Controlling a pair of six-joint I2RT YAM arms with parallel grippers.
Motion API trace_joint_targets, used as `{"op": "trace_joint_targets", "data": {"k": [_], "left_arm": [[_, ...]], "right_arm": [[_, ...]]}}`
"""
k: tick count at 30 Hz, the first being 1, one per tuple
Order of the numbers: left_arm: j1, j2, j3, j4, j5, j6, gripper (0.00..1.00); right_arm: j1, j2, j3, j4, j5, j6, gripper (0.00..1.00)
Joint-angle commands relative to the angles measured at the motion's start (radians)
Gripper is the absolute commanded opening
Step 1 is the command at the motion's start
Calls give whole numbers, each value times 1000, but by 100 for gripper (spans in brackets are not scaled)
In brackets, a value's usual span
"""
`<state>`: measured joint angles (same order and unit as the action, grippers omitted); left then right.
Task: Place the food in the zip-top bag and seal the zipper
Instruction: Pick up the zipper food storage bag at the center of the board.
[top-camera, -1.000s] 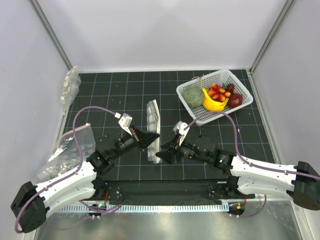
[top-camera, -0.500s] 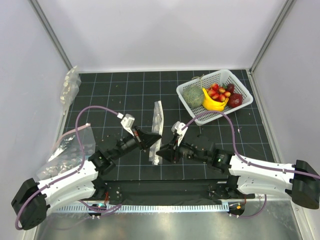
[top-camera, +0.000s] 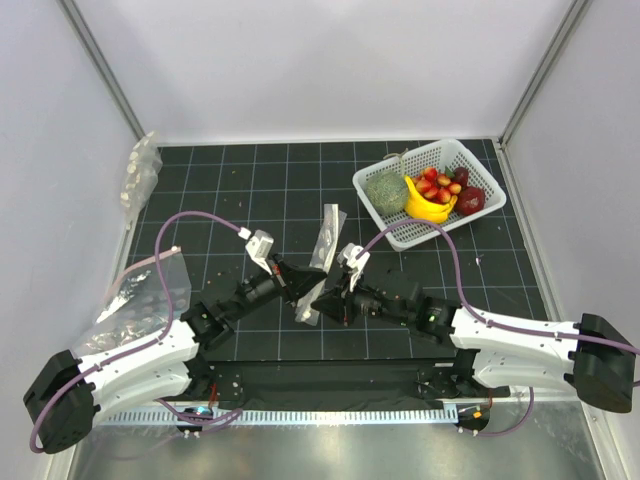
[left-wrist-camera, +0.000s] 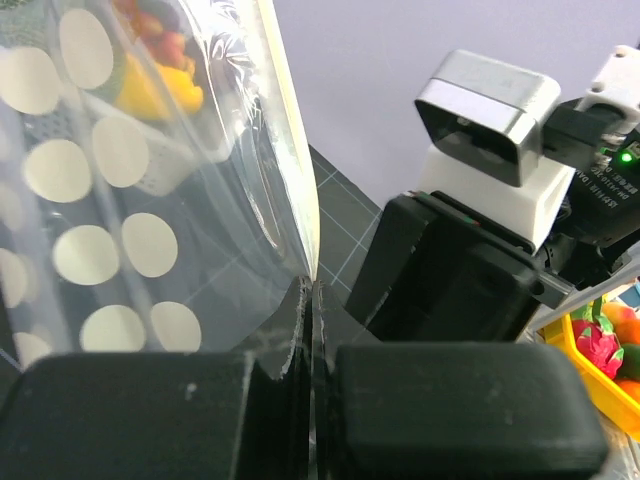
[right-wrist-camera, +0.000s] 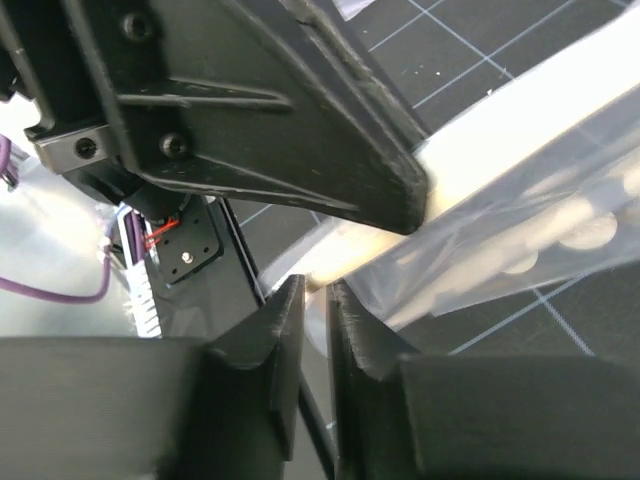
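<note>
Plastic bag (top-camera: 328, 232) runs lengthwise away — left gripper (left-wrist-camera: 312, 320) pinches its near edge, right gripper (right-wrist-camera: 318, 310), narrowly parted, just beside, grip unclear.

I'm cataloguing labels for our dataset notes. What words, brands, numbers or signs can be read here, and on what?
None can be read in any view.
Tiny white print on the circuit board beside the green light: too small to read.
The zip-top bag shows only plain white dots, no lettering.
</note>
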<state>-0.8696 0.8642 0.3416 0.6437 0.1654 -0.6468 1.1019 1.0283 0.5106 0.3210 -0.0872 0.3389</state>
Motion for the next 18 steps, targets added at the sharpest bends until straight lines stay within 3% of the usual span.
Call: {"op": "trace_joint_targets", "data": {"k": [1,8,17,18], "left_arm": [[-5,-4,13,79,-6,15,0],[-6,2,16,80,-9,13,0],[-6,-8,8,82,-26,15,0],[-6,-8,7,82,-27,13,0]], "right_arm": [[-2,-16,39,59,30,6,20],[-2,-108,-1,64,128,22,1],[-2,-131,-14,59,142,25,2],[-2,-126,-8,61,139,23,17]]}}
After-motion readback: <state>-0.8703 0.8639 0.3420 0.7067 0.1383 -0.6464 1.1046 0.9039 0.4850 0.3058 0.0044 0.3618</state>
